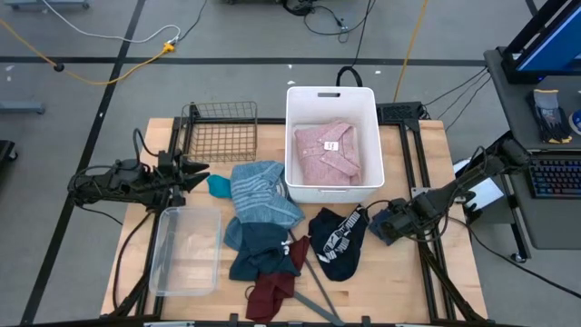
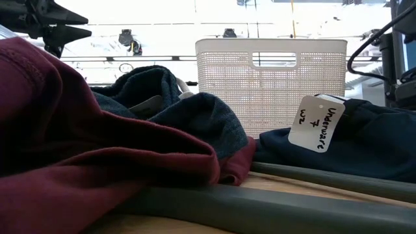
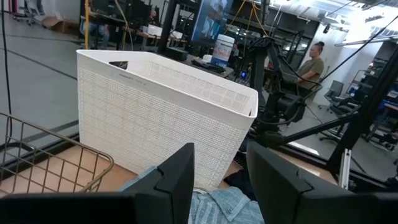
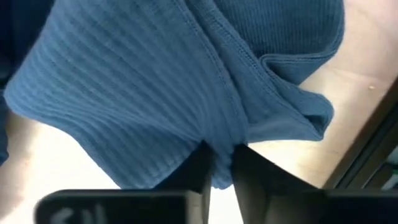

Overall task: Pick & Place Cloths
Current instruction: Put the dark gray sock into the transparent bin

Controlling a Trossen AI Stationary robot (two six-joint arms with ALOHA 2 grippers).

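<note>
Pink shirt (image 1: 329,153) folded in bin; other cloths (image 1: 266,222) heaped on table.

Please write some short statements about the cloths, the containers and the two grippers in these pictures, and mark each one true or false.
1. The pink collared shirt lies inside the white basket. True.
2. The right gripper is pinching a blue ribbed cloth. True.
3. The left gripper is holding the maroon garment. False: it holds nothing, near the wire basket; the maroon garment lies at the table's front edge.
4. The clear plastic bin is full of cloths. False: no cloth is seen in it.
5. A handwritten tag is attached to a navy garment. True.
</note>
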